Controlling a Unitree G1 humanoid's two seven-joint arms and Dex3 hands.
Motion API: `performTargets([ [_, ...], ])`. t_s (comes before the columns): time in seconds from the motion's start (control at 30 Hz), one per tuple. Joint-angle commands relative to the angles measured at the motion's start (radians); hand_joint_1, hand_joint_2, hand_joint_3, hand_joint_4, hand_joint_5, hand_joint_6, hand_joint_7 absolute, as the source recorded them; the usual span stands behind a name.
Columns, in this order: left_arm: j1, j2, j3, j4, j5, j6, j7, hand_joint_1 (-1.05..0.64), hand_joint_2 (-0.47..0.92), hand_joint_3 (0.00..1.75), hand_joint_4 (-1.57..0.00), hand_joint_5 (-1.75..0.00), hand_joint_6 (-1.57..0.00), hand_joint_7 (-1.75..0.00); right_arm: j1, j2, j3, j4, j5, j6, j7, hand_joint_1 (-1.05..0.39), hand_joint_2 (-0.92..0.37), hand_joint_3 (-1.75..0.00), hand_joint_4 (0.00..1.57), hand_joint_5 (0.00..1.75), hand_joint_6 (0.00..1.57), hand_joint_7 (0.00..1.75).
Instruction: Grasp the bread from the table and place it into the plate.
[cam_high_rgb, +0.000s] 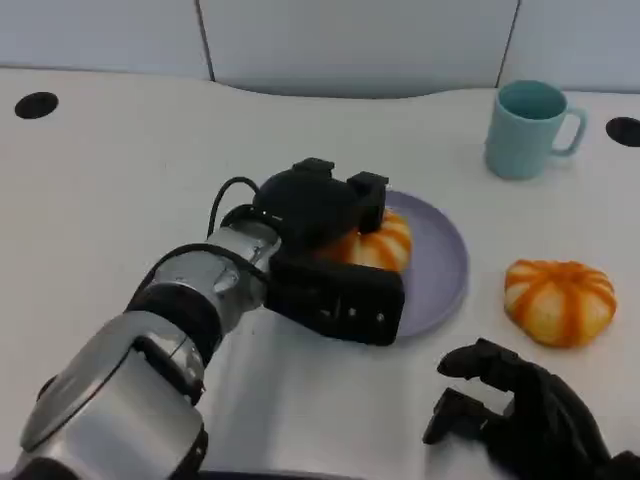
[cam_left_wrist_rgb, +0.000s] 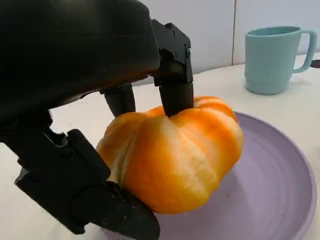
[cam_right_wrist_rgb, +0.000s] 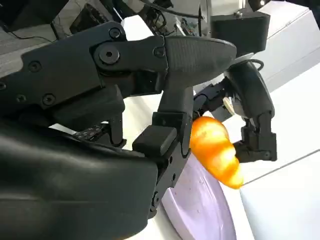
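Bread (cam_left_wrist_rgb: 175, 155) sits clutched in left hand (cam_high_rgb: 330, 250) over the plate (cam_high_rgb: 440, 270).

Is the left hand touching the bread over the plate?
Touching. In the left wrist view, the left hand grips the bread, fingers pressing its top.

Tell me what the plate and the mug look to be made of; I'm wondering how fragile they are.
The plate looks like matte lavender plastic, possibly melamine: an even colour with only a soft sheen. The mug seems the same kind of matte teal plastic, thick-walled with a moulded handle. Glazed ceramic can't be ruled out.
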Motion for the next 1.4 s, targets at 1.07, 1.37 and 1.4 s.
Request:
performTargets([
  [1.07,0.013,0.07,0.153,-0.056,-0.18,-0.115,-0.098,-0.83,0.92,0.11,0.0,-1.35,0.0,-1.32,0.003,-0.008,-0.008,0.052,-0.01,0.003,-0.008,-0.52,-0.92,-0.37,0.74,1.31,0.75,0.88],
  [1.37,0.13,0.104,0.337,-0.116,-0.404,-0.232,-0.225,-0.83,0.92,0.13,0.0,-1.62,-0.01,-1.32,-0.013,-0.013,-0.017,0.077,-0.011,-0.004,-0.005,-0.52,-0.92,-0.34,0.75,1.31,0.76,0.87],
  [1.4,0.148,0.109,0.365,-0.128,-0.441,-0.256,-0.253,-0.83,0.92,0.13,0.0,-1.63,-0.02,-1.3,-0.014,-0.014,-0.017,0.08,-0.014,-0.013,-0.004,-0.52,-0.92,-0.35,0.75,1.3,0.76,0.87],
])
